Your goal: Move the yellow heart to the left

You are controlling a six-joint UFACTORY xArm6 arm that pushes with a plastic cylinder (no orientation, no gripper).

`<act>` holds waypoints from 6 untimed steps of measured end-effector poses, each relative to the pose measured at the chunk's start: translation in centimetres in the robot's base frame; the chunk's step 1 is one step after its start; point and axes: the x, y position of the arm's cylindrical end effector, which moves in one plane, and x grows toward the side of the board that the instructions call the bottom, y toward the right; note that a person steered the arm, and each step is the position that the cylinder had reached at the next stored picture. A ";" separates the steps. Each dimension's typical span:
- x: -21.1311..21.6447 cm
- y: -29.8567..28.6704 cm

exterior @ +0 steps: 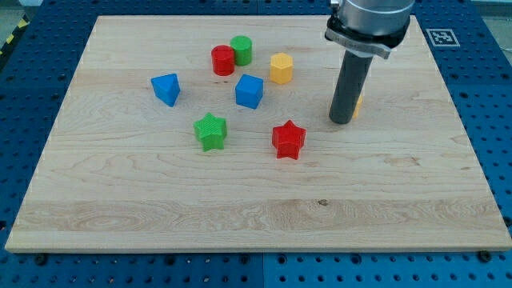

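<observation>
Board point(160, 208): pale wood, visible grain, smooth matt finish. Blocks look like matt plastic with fine ridged faces, e.g. green star point(210, 131), red star point(288, 140), blue cube point(249, 91). Rod point(349, 84): dark, smooth, slight sheen. Surrounding blue table point(488, 88): perforated, matt.

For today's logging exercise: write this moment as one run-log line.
my tip: touching yellow heart's left | heart: mostly hidden behind rod | push left: not yet done
</observation>
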 end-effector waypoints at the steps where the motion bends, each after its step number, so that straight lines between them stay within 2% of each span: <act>1: -0.3 0.0; 2: -1.1 0.0; 4: 1.7 7.5; 5: -1.3 7.5; 6: -1.3 5.6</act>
